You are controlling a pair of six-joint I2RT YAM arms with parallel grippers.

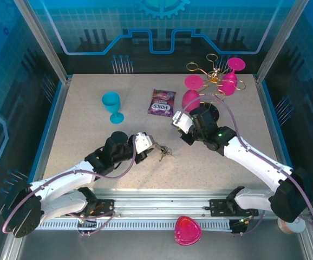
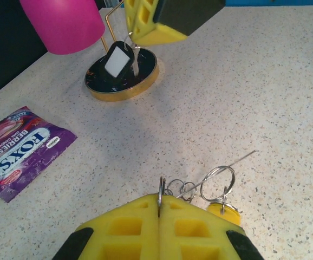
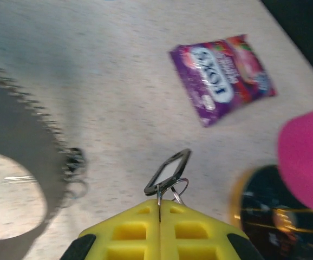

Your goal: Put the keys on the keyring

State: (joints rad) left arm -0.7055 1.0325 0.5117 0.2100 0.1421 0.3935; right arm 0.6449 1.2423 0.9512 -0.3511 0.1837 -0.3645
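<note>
right claw [image 3: 159,208] pinches the key [image 3: 167,172] tag by the rack base [image 2: 141,77]; left claw [image 2: 159,205] grips the keyring [image 2: 160,189] farther off; threading remains.

The tabletop [image 1: 91,141] is beige with fine dark speckles. The candy bag [image 1: 162,102] is purple with white letters and red berries. One goblet [image 1: 112,105] is turquoise and the other goblets [image 1: 228,81] are magenta. The wire rack [image 1: 215,73] is gold, and its base [image 2: 121,81] is black with a gold rim. The left hand [image 2: 160,203] and the right hand [image 3: 159,208] have yellow fingers. The key tag [image 3: 168,172] is black-framed with a white face. The silvery rings [image 2: 219,182] carry an orange-yellow tab [image 2: 224,211].
</note>
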